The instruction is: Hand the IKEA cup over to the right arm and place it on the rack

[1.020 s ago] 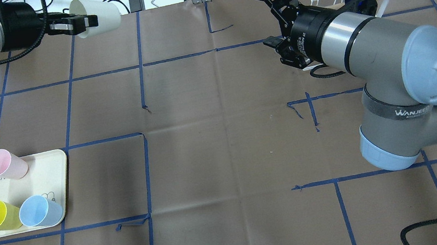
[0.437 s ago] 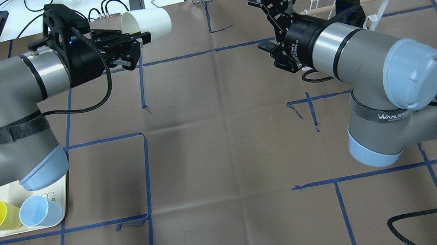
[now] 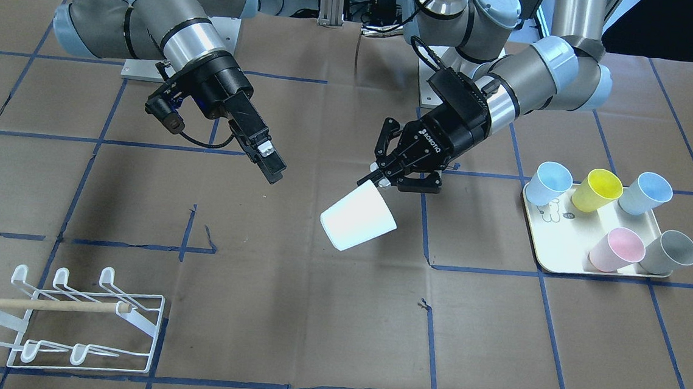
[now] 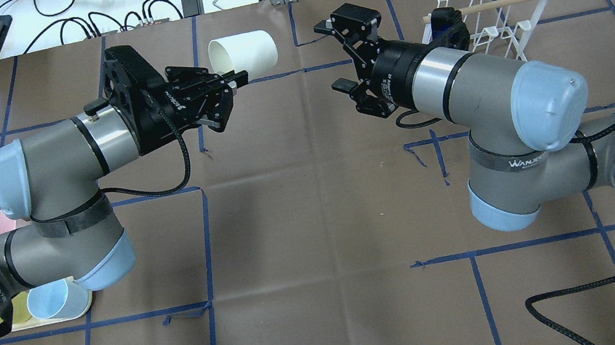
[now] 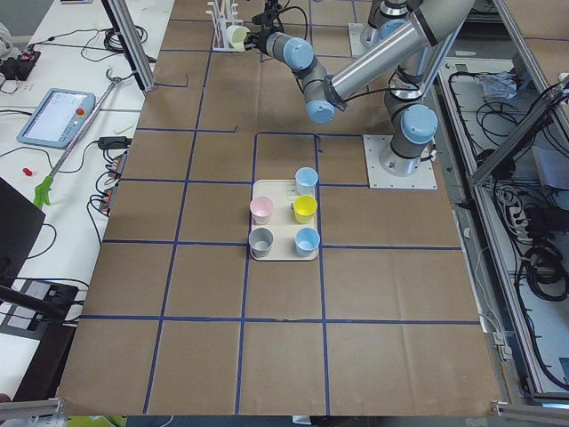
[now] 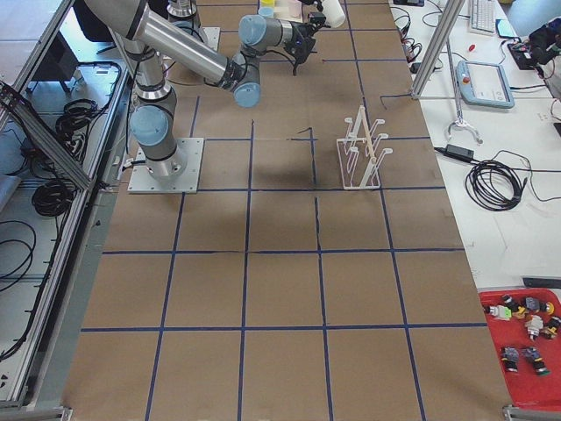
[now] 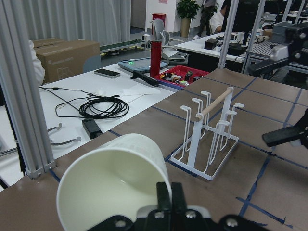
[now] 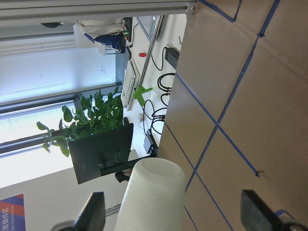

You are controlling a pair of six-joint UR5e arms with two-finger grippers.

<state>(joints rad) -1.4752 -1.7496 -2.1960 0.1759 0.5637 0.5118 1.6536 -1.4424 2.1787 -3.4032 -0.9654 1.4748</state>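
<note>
The left hand is closed in a pinch on the rim of the white IKEA cup, one finger inside the mouth and the other outside the wall, as the left wrist view shows. The cup is held on its side above the worktop, at about 12 o'clock from the worktop's middle in the overhead view, with its closed base turned toward 3 o'clock. There the right hand faces it with its two fingers spread wide and nothing between them. A clear gap lies between hand and cup. In the right wrist view the cup's base sits low between the two parted fingertips, apart from both. The white wire rack stands on the worktop at about 2 o'clock in the overhead view, just beyond the right arm's wrist, its wooden dowel lying level across the top. In the front-facing view a cream tray at 3 o'clock carries five coloured cups.
</note>
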